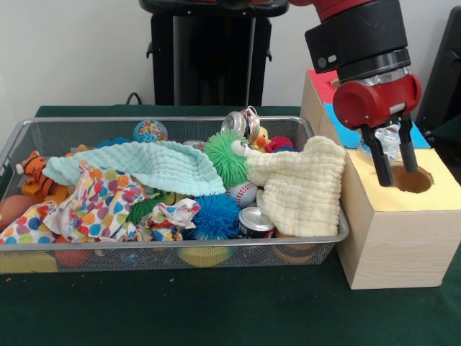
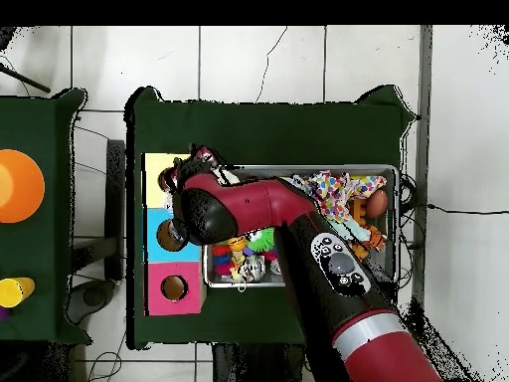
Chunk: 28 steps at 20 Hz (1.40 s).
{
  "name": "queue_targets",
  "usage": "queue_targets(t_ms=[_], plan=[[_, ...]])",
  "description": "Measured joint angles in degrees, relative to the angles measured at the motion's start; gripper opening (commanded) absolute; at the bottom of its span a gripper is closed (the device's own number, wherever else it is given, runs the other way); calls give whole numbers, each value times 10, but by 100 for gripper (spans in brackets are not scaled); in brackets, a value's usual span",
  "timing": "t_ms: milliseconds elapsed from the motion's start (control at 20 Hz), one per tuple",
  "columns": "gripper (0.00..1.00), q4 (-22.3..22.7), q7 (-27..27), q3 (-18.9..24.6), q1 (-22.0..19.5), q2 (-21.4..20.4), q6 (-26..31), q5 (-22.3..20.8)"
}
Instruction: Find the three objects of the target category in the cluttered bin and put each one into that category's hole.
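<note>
I see one wire bin (image 1: 317,137) beside the wooden box (image 1: 403,238), with two muslin cloths, mint (image 1: 155,164) and cream (image 1: 306,184), and two cans (image 1: 255,220) among toys. My gripper (image 1: 394,160) hangs over the box's yellow hole (image 1: 414,180), fingers (image 1: 380,162) parted and empty, a clear crumpled bottle (image 1: 389,139) behind them.

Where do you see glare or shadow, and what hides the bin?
Front view: even light, with a glint on the silver can top and little shadow on the bin. Overhead view: the arm covers much of the bin.
</note>
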Motion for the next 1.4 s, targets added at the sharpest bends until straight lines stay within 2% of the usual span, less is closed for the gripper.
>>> queue_targets(t_ms=[1000,1400], plan=[[100,9,0,0,0,0,0,0],[100,15,0,0,0,-2,-19,0]])
